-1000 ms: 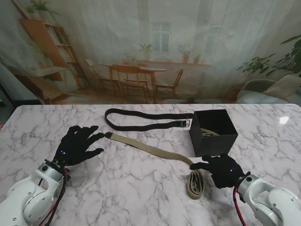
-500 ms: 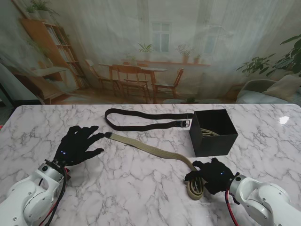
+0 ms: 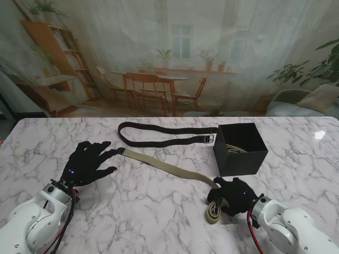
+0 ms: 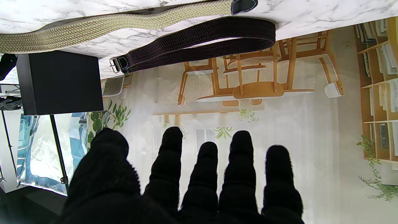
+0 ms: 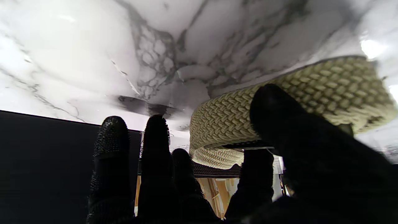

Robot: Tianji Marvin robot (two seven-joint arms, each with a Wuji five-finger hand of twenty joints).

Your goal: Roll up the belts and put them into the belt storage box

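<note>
A tan woven belt (image 3: 169, 168) lies slantwise across the marble table (image 3: 159, 211), its dark tip near my left hand (image 3: 87, 163). That hand rests open with fingers spread, touching nothing; the left wrist view shows the tan belt (image 4: 108, 26) and the black belt (image 4: 202, 34) beyond its fingertips (image 4: 206, 149). My right hand (image 3: 233, 194) sits on the belt's rolled end (image 3: 213, 211). In the right wrist view the thumb (image 5: 279, 115) lies over the tan roll (image 5: 326, 84), with a finger on its other side. A black belt (image 3: 164, 135) lies folded farther from me.
The black belt storage box (image 3: 241, 151) stands just beyond my right hand, open on top, with a tan coil (image 3: 237, 149) inside. Its dark wall (image 5: 46, 140) fills one side of the right wrist view. A printed room backdrop rises behind the table's far edge.
My right hand has slid left onto the rolled end of the tan belt, and the roll has shifted slightly left. The left hand has stayed where it was.
</note>
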